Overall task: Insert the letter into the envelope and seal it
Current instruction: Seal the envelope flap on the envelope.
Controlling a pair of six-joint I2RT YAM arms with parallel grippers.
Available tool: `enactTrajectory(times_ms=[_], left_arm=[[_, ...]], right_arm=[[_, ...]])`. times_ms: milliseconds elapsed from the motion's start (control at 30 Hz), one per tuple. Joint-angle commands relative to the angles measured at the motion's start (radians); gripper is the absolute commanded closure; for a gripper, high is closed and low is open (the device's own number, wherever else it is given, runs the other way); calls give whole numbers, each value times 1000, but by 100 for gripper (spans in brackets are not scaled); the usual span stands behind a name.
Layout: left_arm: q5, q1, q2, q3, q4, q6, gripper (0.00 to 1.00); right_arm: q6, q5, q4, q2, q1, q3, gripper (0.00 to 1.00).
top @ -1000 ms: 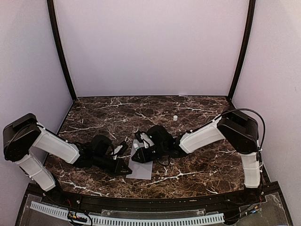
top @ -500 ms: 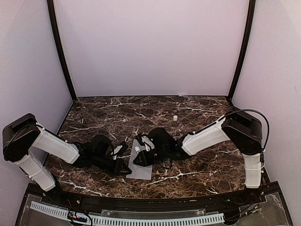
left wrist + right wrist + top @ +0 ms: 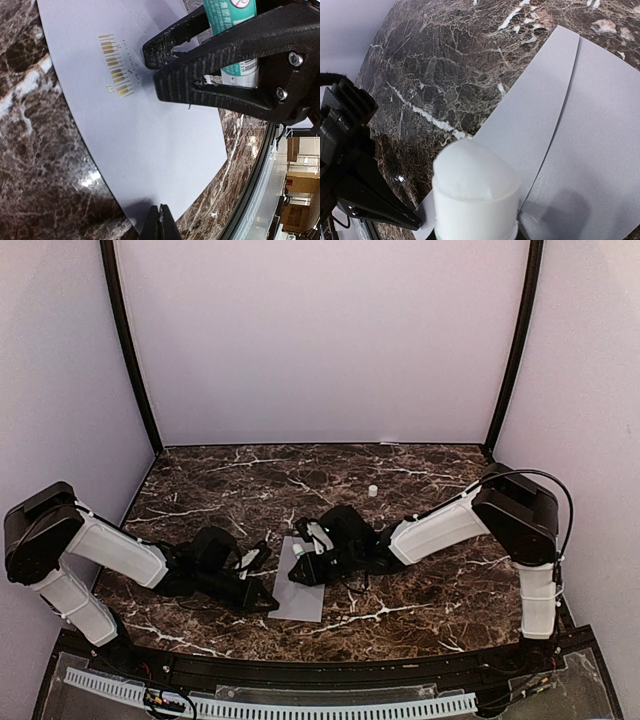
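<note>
Two hands meet at the envelope (image 3: 300,602), which lies flat on the dark marble counter (image 3: 200,480) between them. The left hand (image 3: 271,604) has its fingers pressed tight together with nothing between them, and its tips sit right at the envelope's near left corner. The right hand (image 3: 302,570) is over the far part of the envelope. It pinches a glue stick (image 3: 475,195) that has a white end and a green label. I cannot tell if that hand touches the grey paper. Small gold marks (image 3: 116,65) are printed on the envelope.
</note>
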Motion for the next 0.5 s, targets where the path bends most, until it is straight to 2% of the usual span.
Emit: enactTrajectory(times_ms=[0, 467], left_arm=[[-24, -5, -1, -28, -69, 12, 100], [-23, -5, -5, -33, -66, 10, 100]], right_arm=[[11, 35, -44, 17, -2, 7, 100], [3, 88, -56, 92, -24, 131, 100]])
